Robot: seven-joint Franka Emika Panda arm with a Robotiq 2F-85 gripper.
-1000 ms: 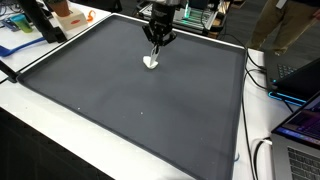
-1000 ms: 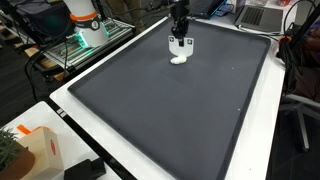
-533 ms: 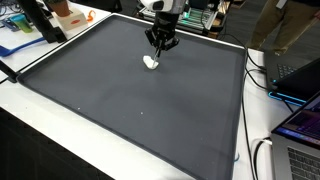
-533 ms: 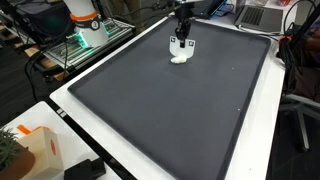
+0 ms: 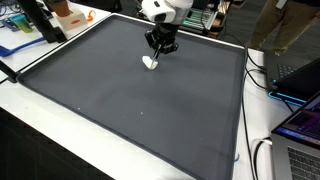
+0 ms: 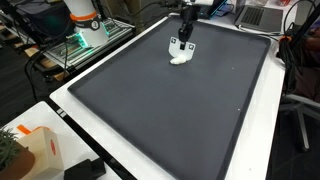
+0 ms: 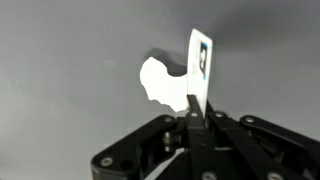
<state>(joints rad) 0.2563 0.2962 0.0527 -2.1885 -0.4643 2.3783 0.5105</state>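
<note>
A small white object [image 5: 150,62] lies on or just above the dark grey mat [image 5: 130,100] near its far edge; it also shows in the other exterior view [image 6: 179,57]. In the wrist view its rounded white body [image 7: 160,84] sits beyond the fingers. A flat white tab [image 7: 199,62] with a small dark mark stands up from it. My gripper [image 7: 190,112] is shut on the upper end of that tab. In both exterior views the gripper [image 5: 159,48] [image 6: 184,42] hangs right above the object. I cannot tell whether the object still touches the mat.
The mat covers most of a white table [image 5: 262,110]. An orange-and-white object [image 5: 68,14] and a black stand are at the far corner. Laptops [image 5: 300,130] and cables lie along one side. A white box [image 6: 38,150] sits on the near corner, and a lit rack [image 6: 85,35] stands beside the table.
The gripper and wrist have come down and drawn back a little towards the far edge. The white object stays in about the same spot under the fingers.
</note>
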